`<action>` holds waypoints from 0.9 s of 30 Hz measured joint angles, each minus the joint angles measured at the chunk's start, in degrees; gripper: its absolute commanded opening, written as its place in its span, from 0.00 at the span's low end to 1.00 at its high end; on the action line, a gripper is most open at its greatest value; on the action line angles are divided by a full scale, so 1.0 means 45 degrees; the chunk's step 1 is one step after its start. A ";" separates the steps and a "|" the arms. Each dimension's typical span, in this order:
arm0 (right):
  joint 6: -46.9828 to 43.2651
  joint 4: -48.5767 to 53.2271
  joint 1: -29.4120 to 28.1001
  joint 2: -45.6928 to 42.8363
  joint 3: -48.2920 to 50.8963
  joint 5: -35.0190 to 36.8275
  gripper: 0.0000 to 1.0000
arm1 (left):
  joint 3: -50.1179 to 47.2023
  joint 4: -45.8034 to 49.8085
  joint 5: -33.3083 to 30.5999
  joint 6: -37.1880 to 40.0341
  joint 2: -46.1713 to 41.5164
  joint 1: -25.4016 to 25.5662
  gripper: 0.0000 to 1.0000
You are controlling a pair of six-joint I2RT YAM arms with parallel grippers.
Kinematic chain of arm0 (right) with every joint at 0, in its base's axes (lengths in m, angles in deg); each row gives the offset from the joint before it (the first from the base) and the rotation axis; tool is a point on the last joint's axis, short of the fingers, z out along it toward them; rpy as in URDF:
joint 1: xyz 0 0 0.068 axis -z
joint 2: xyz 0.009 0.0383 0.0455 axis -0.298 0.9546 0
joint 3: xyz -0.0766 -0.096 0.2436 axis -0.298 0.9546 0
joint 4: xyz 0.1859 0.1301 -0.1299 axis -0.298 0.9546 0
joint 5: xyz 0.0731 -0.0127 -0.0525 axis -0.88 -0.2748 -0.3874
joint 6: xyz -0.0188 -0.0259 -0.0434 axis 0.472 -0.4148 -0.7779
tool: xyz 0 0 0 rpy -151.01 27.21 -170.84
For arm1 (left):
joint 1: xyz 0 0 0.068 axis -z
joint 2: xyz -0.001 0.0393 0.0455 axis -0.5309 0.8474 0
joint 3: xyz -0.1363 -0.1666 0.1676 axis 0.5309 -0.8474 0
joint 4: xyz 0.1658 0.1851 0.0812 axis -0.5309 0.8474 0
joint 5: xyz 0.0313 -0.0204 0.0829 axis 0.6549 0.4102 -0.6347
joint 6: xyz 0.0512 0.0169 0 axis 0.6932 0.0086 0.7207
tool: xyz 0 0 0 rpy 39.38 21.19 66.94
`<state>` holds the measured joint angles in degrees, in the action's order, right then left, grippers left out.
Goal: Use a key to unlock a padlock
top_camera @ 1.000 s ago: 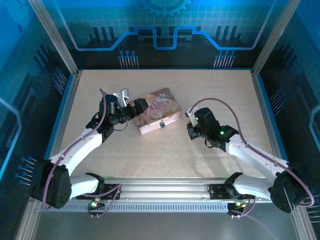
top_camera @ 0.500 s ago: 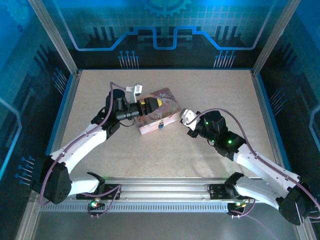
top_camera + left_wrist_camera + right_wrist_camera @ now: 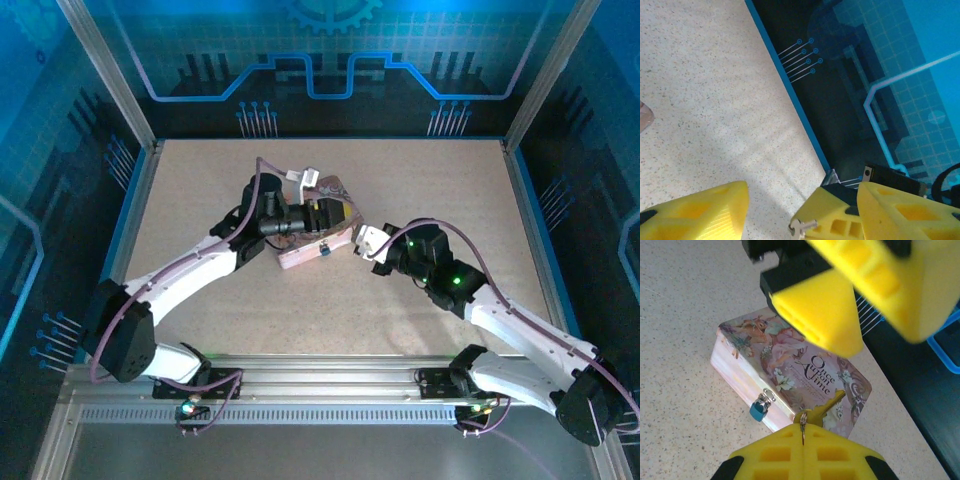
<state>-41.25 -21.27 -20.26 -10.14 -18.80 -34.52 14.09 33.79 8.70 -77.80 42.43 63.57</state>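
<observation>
Overhanging pink tin [image 3: 790, 371], left fingers [image 3: 822, 315]

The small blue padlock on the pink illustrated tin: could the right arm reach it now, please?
Probably yes: the padlock hangs exposed on the tin's front, with nothing between it and the right jaws.

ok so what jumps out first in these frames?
The pink illustrated tin draws the eye first, with a small blue padlock hanging on its front side. Well above its right end, the right arm's yellow fingers pinch a brass-coloured key. The left arm's yellow fingers hover apart above the tin.
</observation>
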 measured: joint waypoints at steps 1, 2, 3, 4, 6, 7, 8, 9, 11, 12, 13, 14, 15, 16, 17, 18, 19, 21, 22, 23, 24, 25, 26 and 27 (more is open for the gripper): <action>-0.0010 0.0000 0.0000 0.0015 -0.0053 -0.0029 0.00 | 0.0117 -0.0010 0.0000 0.0005 0.0151 0.0073 0.57; -0.0010 -0.0005 0.0000 0.0039 -0.0107 -0.0034 0.00 | 0.0209 0.0000 0.0000 0.0015 0.0262 0.0146 0.56; -0.0010 -0.0005 -0.0015 0.0058 -0.0146 -0.0029 0.00 | 0.0282 0.0000 0.0000 0.0068 0.0350 0.0219 0.54; -0.0010 -0.0005 -0.0029 0.0078 -0.0170 -0.0034 0.00 | 0.0335 -0.0005 0.0000 0.0126 0.0413 0.0291 0.53; -0.0010 -0.0019 -0.0073 0.0117 -0.0170 -0.0024 0.00 | 0.0403 0.0005 0.0005 0.0223 0.0481 0.0393 0.51; -0.0010 -0.0019 -0.0083 0.0141 -0.0170 -0.0024 0.00 | 0.0437 0.0000 0.0000 0.0253 0.0510 0.0447 0.49; -0.0010 -0.0019 -0.0083 0.0165 -0.0170 -0.0015 0.00 | 0.0461 0.0024 0.0000 0.0287 0.0534 0.0471 0.47; -0.0010 -0.0019 -0.0083 0.0185 -0.0170 -0.0015 0.00 | 0.0466 0.0024 0.0000 0.0306 0.0544 0.0486 0.45; -0.0005 -0.0034 -0.0087 0.0214 -0.0170 0.0010 0.00 | 0.0476 0.0117 -0.0005 0.0355 0.0554 0.0505 0.40; -0.0005 -0.0044 -0.0087 0.0214 -0.0170 0.0019 0.00 | 0.0491 0.0199 -0.0005 0.0418 0.0568 0.0510 0.38; -0.0005 -0.0053 -0.0087 0.0214 -0.0170 0.0024 0.00 | 0.0495 0.0267 -0.0005 0.0500 0.0573 0.0525 0.36; -0.0005 -0.0083 -0.0087 0.0214 -0.0170 0.0024 0.00 | 0.0529 0.0350 -0.0005 0.0559 0.0578 0.0539 0.35; -0.0005 -0.0092 -0.0087 0.0214 -0.0170 0.0044 0.00 | 0.0602 0.0486 -0.0010 0.0631 0.0597 0.0568 0.34; -0.0010 -0.0092 -0.0087 0.0214 -0.0170 0.0073 0.00 | 0.0695 0.0631 -0.0024 0.0699 0.0617 0.0602 0.33; -0.0010 -0.0092 -0.0087 0.0214 -0.0170 0.0083 0.00 | 0.0763 0.0729 -0.0058 0.0816 0.0627 0.0636 0.31; -0.0005 -0.0092 -0.0087 0.0214 -0.0170 0.0112 0.00 | 0.0855 0.0889 -0.0097 0.0952 0.0631 0.0685 0.29; -0.0005 -0.0092 -0.0087 0.0214 -0.0170 0.0117 0.00 | 0.0908 0.0991 -0.0112 0.1025 0.0631 0.0719 0.26; -0.0010 -0.0097 -0.0087 0.0228 -0.0170 0.0126 0.00 | 0.0971 0.1141 -0.0151 0.1219 0.0631 0.0777 0.24; -0.0010 -0.0097 -0.0087 0.0253 -0.0175 0.0151 0.00 | 0.0976 0.1190 -0.0160 0.1268 0.0636 0.0787 0.23; -0.0015 -0.0097 -0.0087 0.0282 -0.0180 0.0180 0.00 | 0.0976 0.1239 -0.0189 0.1307 0.0636 0.0792 0.21; -0.0024 -0.0102 -0.0092 0.0311 -0.0180 0.0257 0.00 | 0.0976 0.1268 -0.0209 0.1316 0.0636 0.0797 0.19; -0.0053 -0.0102 -0.0107 0.0321 -0.0180 0.0325 0.00 | 0.0976 0.1316 -0.0243 0.1345 0.0636 0.0797 0.17; -0.0058 -0.0107 -0.0112 0.0321 -0.0180 0.0355 0.00 | 0.0976 0.1336 -0.0243 0.1350 0.0636 0.0797 0.14; -0.0058 -0.0136 -0.0131 0.0321 -0.0180 0.0379 0.00 | 0.0976 0.1350 -0.0257 0.1355 0.0636 0.0801 0.11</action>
<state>-41.51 -21.88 -20.86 -8.70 -19.61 -32.81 18.48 39.86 7.54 -71.70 45.30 67.18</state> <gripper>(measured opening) 0.051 0.147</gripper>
